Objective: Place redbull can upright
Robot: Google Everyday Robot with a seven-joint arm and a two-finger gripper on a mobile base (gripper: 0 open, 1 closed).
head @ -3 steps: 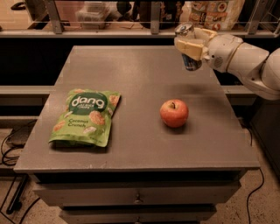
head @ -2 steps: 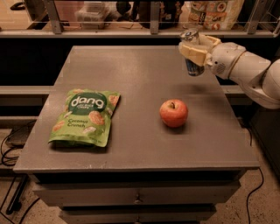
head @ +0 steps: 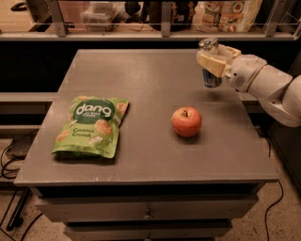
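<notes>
The redbull can (head: 210,77) is slim, blue and silver, with a shiny silver top. It is held upright over the back right of the grey table (head: 150,89), its base above the tabletop. My gripper (head: 211,60) reaches in from the right on a white arm and is shut on the can's upper half. The cream-coloured fingers (head: 209,63) cover the middle of the can.
A red apple (head: 186,121) sits on the table in front of the can, slightly left. A green Dang snack bag (head: 91,125) lies flat at the left. A shelf with bags and containers (head: 225,14) runs behind the table.
The gripper with the can has moved a little to the right and down, toward the table's back right, and the can is now more upright.
</notes>
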